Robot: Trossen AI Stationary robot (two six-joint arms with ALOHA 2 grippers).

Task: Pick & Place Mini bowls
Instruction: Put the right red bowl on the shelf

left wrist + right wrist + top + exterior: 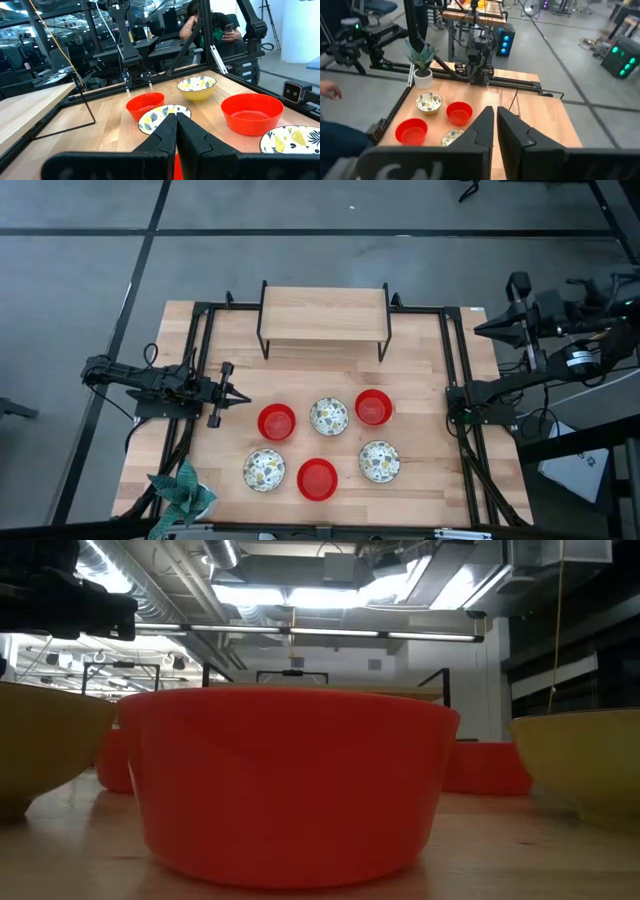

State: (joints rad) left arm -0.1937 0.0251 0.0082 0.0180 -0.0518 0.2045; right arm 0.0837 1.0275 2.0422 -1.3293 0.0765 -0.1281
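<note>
**Occlusions and cut-offs**

Low view: near red bowl [288, 785] fills the middle and hides most of the surface [520, 860] behind it. Two yellowish bowls are cut by the side edges, one left [40, 750], one right [585, 762]; their patterns don't show from here. Two more red bowls behind show only as slivers.

Left wrist view: the left claw [176, 120] covers part of a patterned bowl [152, 117]; another patterned bowl [295, 140] is cut at the frame edge. Person [210, 25] in the background is partly hidden by frame bars.

Right wrist view: the right claw [495, 112] hides part of a patterned bowl [451, 136]. A hand [330, 90] is cut off at the edge.

High view: plant [182, 492] is clipped at the bottom edge.
</note>
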